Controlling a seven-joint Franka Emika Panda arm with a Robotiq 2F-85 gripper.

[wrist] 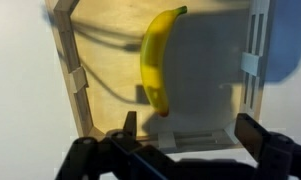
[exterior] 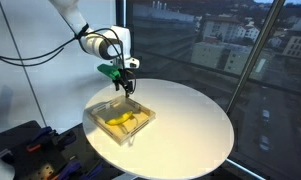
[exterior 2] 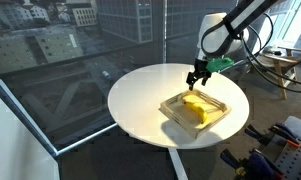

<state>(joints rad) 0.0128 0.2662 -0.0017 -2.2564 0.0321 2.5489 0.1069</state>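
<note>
A yellow banana [wrist: 157, 58] lies in a shallow wooden tray [wrist: 70, 80] on a round white table. It also shows in both exterior views [exterior: 120, 121] [exterior 2: 195, 108], inside the tray [exterior: 140, 128] [exterior 2: 216, 120]. My gripper [wrist: 190, 135] hovers open and empty above the tray's edge, with the banana well below the fingers. In both exterior views the gripper [exterior: 124, 85] [exterior 2: 198, 80] hangs above the tray's far side.
The round white table [exterior: 190, 125] [exterior 2: 140, 100] stands next to large windows over a city. Clamps sit on a raised bench beside the table [exterior: 25, 150] [exterior 2: 275, 150].
</note>
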